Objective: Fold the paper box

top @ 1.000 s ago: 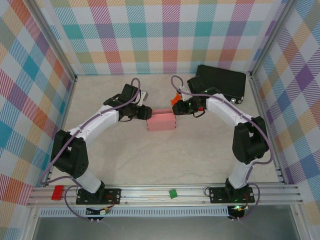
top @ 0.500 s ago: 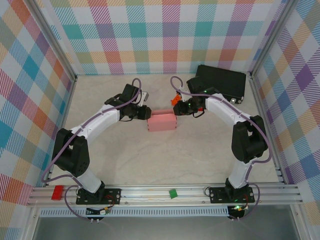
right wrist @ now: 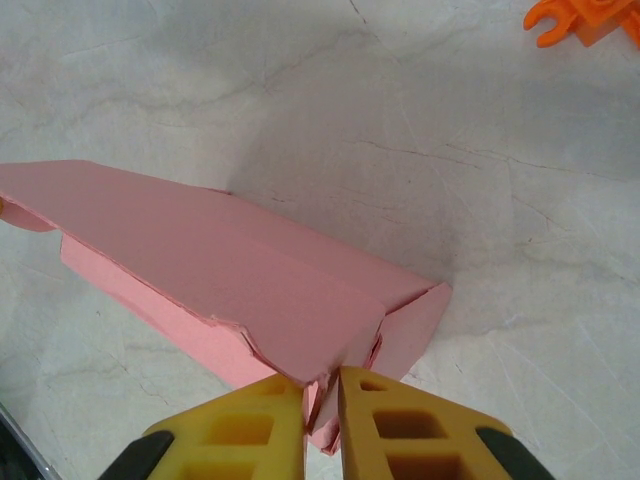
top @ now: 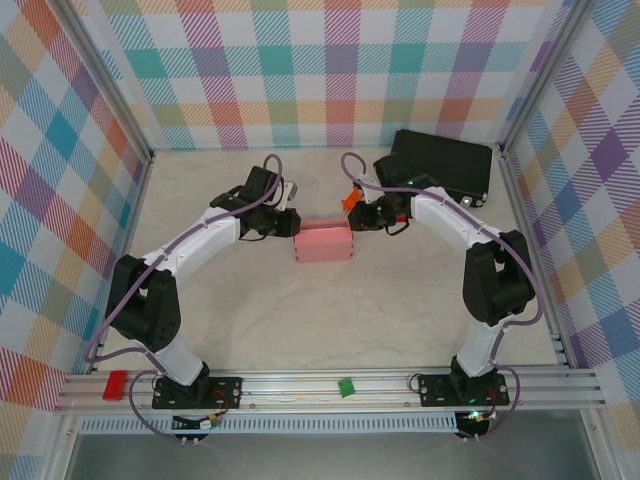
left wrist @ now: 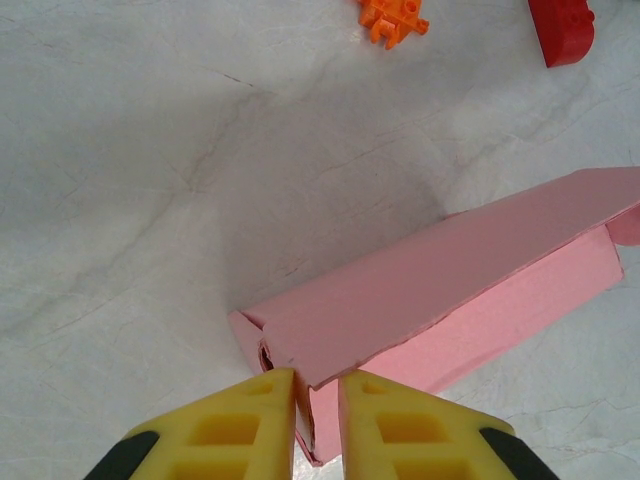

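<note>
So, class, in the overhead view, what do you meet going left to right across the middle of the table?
left gripper → paper box → right gripper → black case

- The paper box (top: 323,243) is plain light-pink thin card, partly folded into a long, low shape. It lies out in front of me, long side running left to right.
- Its top panel slopes like a half-shut lid, and the end flaps are tucked in loosely, their edges gaping.
- One short end sits nipped in my left gripper (left wrist: 317,420) — the other in my right gripper (right wrist: 322,420).
</note>
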